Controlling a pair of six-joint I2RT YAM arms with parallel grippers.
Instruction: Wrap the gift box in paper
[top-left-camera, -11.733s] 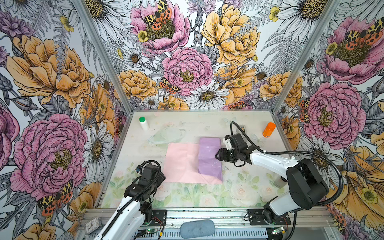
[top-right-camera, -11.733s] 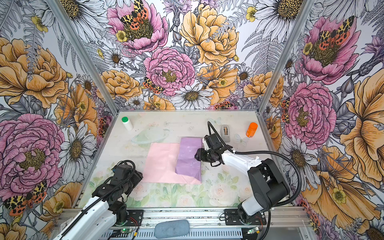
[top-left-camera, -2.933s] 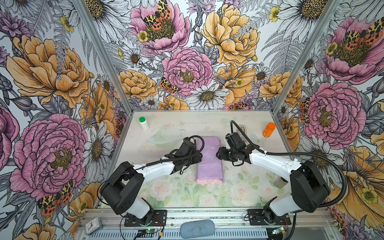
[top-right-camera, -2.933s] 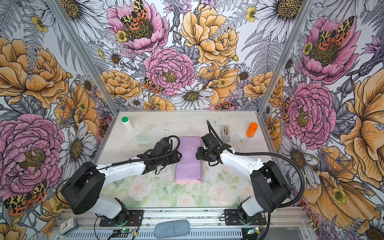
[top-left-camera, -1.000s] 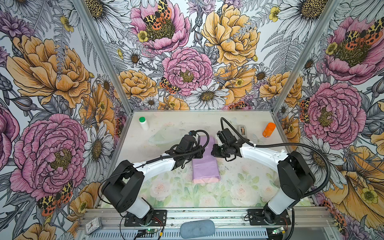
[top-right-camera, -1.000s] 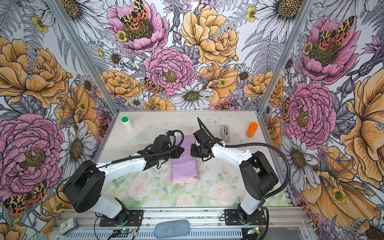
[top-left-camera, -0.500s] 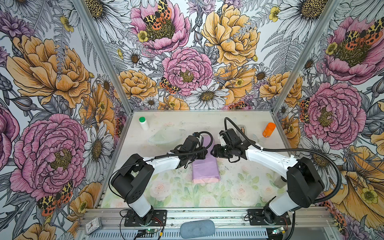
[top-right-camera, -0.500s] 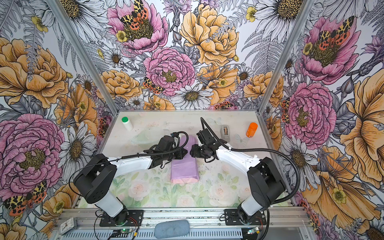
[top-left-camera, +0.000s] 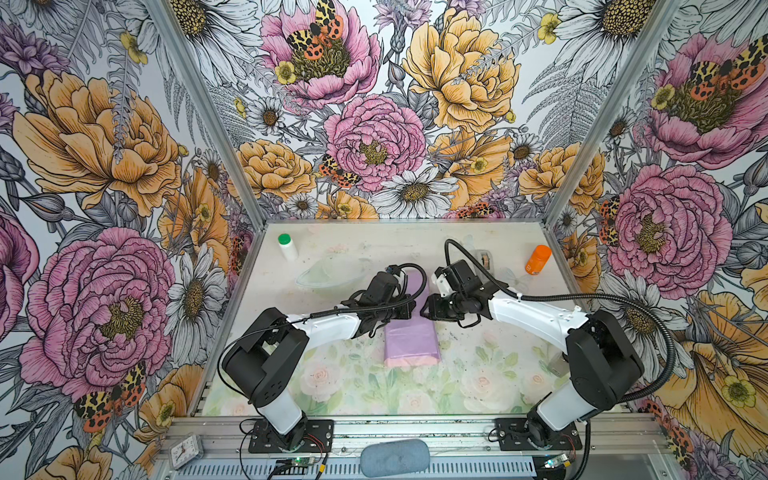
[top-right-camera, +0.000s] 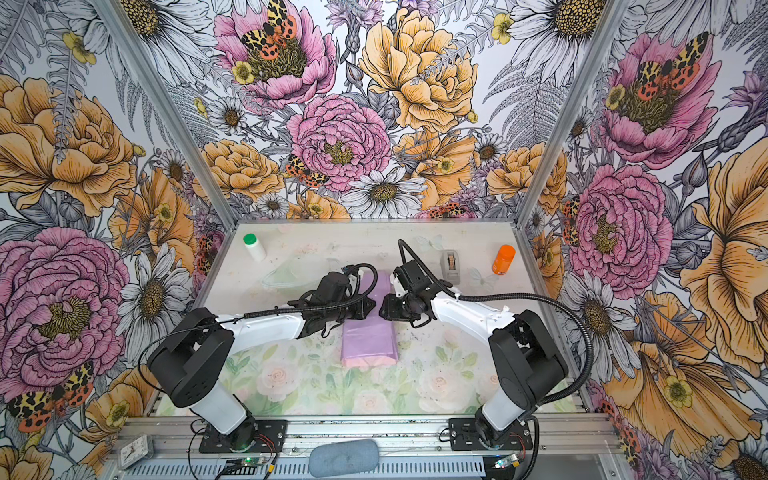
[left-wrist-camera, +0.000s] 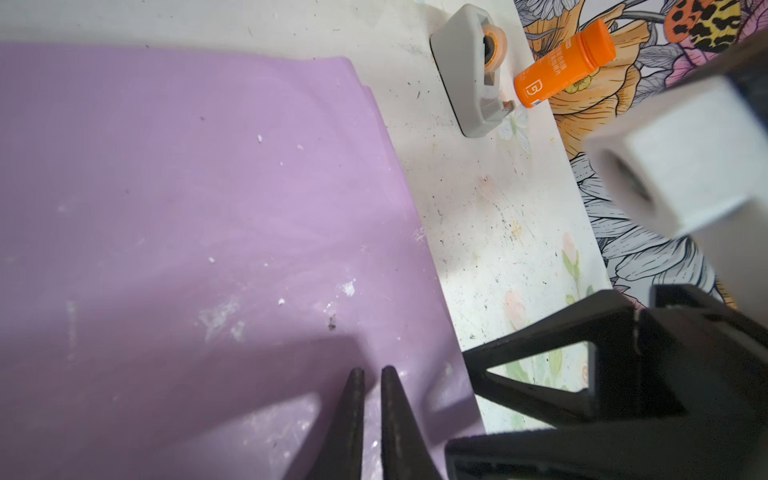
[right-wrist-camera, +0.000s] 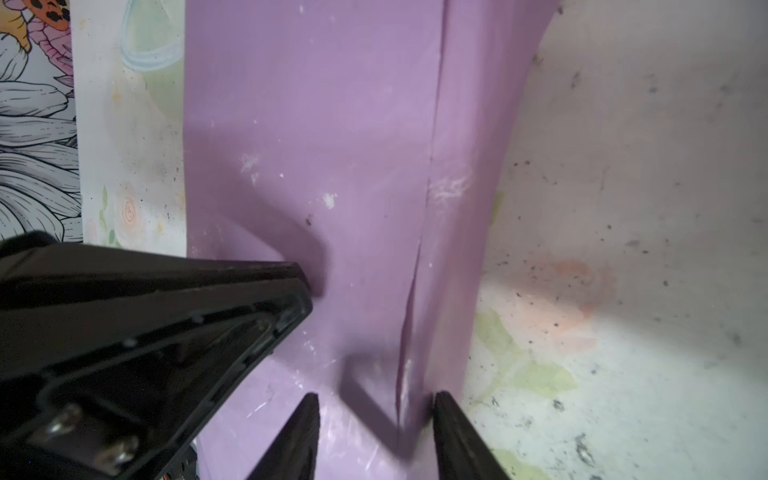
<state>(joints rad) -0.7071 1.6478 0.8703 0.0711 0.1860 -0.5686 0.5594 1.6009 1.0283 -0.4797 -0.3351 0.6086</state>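
The paper (top-left-camera: 409, 340) looks lilac and lies folded into a long narrow bundle in the middle of the table in both top views (top-right-camera: 368, 336); the gift box is hidden under it. My left gripper (left-wrist-camera: 372, 370) is shut, with its tips resting on the paper's top face, and nothing shows between them. It reaches in from the left (top-left-camera: 409, 309). My right gripper (right-wrist-camera: 376, 397) is open and straddles the overlapping paper edge along the bundle's right side. It faces the left gripper closely (top-left-camera: 426, 311). Both grippers meet over the bundle's far half.
A grey tape dispenser (top-left-camera: 482, 259) and an orange bottle (top-left-camera: 538, 259) stand at the back right. A white bottle with a green cap (top-left-camera: 286, 247) stands at the back left, near a clear plastic piece (top-left-camera: 328, 272). A small clear item (top-left-camera: 557, 365) lies by the right arm.
My left gripper has slid right onto the top of the bundle. The right gripper's jaws have closed somewhat and it has risen slightly at the paper's right edge.
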